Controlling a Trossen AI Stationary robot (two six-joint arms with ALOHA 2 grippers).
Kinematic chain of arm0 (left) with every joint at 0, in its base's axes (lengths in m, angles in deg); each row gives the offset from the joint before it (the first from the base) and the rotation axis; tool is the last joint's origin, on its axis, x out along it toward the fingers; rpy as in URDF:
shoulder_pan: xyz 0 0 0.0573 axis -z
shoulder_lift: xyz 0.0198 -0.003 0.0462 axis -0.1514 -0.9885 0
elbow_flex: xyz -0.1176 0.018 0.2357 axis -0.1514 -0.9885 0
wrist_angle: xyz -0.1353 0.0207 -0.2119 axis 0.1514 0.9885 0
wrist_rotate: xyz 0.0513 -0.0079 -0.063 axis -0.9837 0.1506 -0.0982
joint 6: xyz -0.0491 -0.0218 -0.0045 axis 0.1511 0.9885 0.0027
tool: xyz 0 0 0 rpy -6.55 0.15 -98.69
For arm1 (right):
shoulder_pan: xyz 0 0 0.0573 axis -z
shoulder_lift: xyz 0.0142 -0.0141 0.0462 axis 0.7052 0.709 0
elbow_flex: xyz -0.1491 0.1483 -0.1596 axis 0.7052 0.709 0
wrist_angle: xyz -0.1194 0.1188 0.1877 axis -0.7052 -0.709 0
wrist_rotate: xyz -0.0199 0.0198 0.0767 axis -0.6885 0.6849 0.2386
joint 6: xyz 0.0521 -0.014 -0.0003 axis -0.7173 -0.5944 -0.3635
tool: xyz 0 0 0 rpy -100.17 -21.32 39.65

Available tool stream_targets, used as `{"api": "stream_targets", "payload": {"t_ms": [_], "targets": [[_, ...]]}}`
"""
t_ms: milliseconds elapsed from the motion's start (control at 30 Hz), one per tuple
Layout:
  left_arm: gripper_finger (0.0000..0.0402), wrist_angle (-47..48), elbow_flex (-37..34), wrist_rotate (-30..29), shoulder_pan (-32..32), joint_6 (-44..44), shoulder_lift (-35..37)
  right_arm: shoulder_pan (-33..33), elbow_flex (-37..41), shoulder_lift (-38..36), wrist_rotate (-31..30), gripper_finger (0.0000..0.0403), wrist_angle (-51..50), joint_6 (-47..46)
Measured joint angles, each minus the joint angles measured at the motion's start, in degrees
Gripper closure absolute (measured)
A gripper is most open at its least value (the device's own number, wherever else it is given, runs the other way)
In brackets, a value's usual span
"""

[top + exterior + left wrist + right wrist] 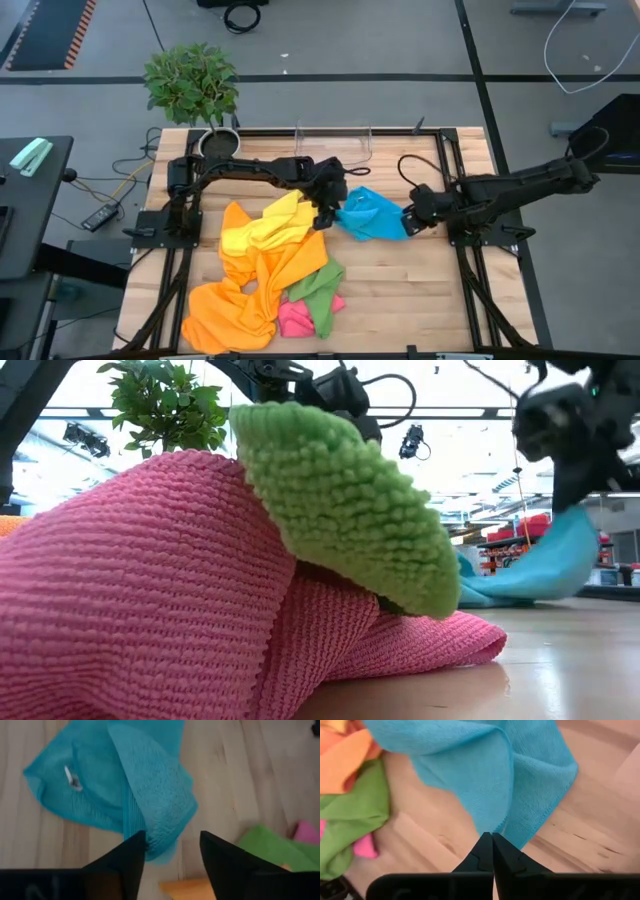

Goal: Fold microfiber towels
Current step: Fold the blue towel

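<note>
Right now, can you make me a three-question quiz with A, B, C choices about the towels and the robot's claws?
1. Where is the blue towel?
A. Between the two grippers
B. Inside the clear bin
C. Under the plant

2. Which towel lies on top of the pink towel?
A. A purple one
B. The green towel
C. A white one

3. How are the right gripper fingers?
A. Wide apart
B. Out of sight
C. Shut on the blue towel

Answers:
1 A: the high view shows it between the left gripper and the right one.
2 B: the low view shows green draped over pink.
3 C: the right wrist view shows the fingers pinched together on its edge.
</note>
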Motion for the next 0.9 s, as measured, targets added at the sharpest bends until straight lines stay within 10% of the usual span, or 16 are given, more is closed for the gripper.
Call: {"api": "stream_targets", "payload": {"t_ms": [533,900], "targets": [[0.0181,9.6,0.0,-9.0,1.9,-12.1,0.0,0.0,-11.4,0.0,-0.4,0.0402,-16.4,3.1],[0.0223,-8.1,0.0,-17.3,6.7,-25.3,-0.9,0.1,-11.4,0.0,-0.5,0.0403,-16.6,2.7]]}}
